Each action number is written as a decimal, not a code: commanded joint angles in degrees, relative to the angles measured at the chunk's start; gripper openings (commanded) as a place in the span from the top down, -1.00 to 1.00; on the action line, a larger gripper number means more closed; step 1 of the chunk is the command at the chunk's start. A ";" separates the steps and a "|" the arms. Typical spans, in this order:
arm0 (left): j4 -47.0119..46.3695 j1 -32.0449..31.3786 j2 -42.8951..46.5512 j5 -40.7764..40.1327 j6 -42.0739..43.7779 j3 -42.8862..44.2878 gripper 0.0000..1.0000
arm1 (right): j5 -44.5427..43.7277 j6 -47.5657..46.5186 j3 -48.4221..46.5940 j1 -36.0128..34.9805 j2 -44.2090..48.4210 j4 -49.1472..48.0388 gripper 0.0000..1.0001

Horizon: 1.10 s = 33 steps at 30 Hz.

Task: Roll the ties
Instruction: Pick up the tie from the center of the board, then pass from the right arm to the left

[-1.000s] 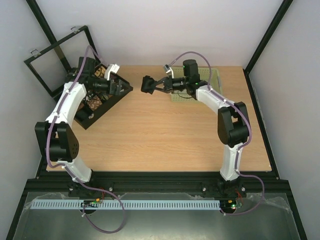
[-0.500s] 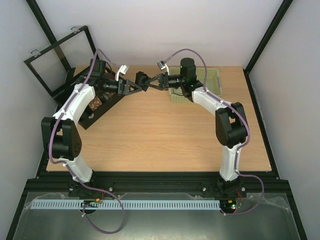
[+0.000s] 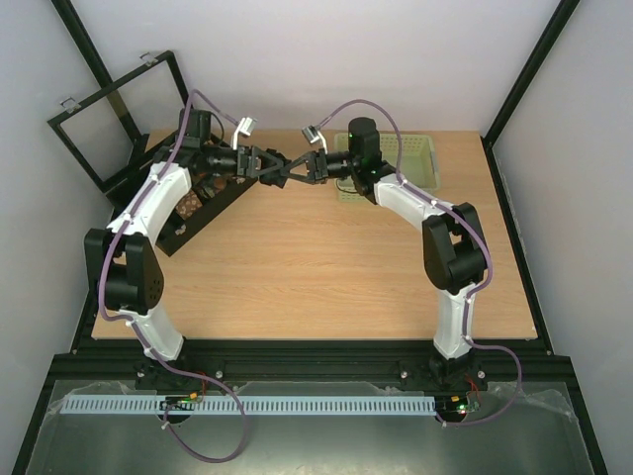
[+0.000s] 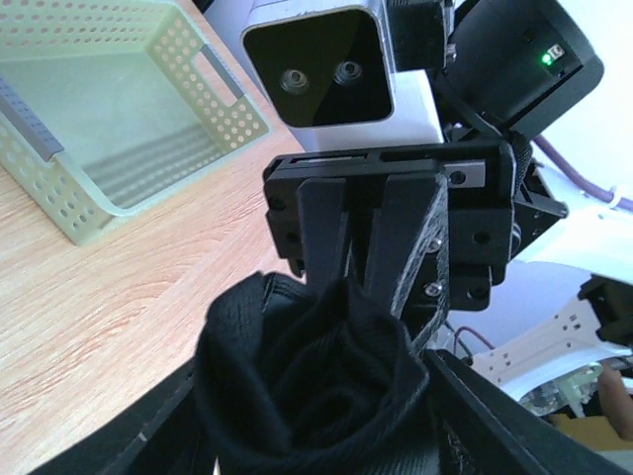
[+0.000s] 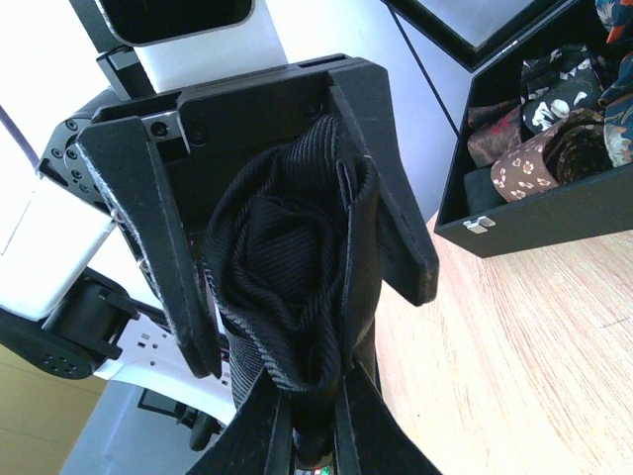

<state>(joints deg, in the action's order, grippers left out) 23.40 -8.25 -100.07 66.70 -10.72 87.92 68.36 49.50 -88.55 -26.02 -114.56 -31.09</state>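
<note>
Wood tabletop (image 3: 326,267) lies bare across its middle and near half. Above its far part, the black tie (image 5: 287,267) hangs in the air between the two arms, clear of the surface. It is a loose coil of ribbed black cloth, with layers folded in on one another and uneven turns. The right gripper (image 5: 312,426) pinches one end of the coil, its fingers drawn narrow. The left gripper (image 4: 336,435) faces it from the opposite side, its fingers (image 5: 148,247) standing partway apart along both flanks of the coil. Whether they press it I cannot tell.

Just left of where the grippers meet, the black box (image 3: 198,203) sits angled at the table's far left corner. Patterned ties (image 5: 534,163) are coiled in its compartments, and its framed lid (image 3: 109,109) stands open behind it, toward the left wall. To the right, the pale green basket (image 3: 415,158) stands by the far edge, close beside the right arm's wrist.
</note>
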 commanded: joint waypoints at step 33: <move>-11.64 0.38 3.48 2.88 -8.09 -6.55 0.18 | 2.05 -3.34 -2.33 -0.43 0.13 2.42 0.97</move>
<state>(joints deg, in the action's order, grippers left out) 13.56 -8.05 -97.80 67.68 -17.63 82.41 68.84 47.37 -89.73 -26.02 -114.98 -28.91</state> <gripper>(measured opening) 0.421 0.059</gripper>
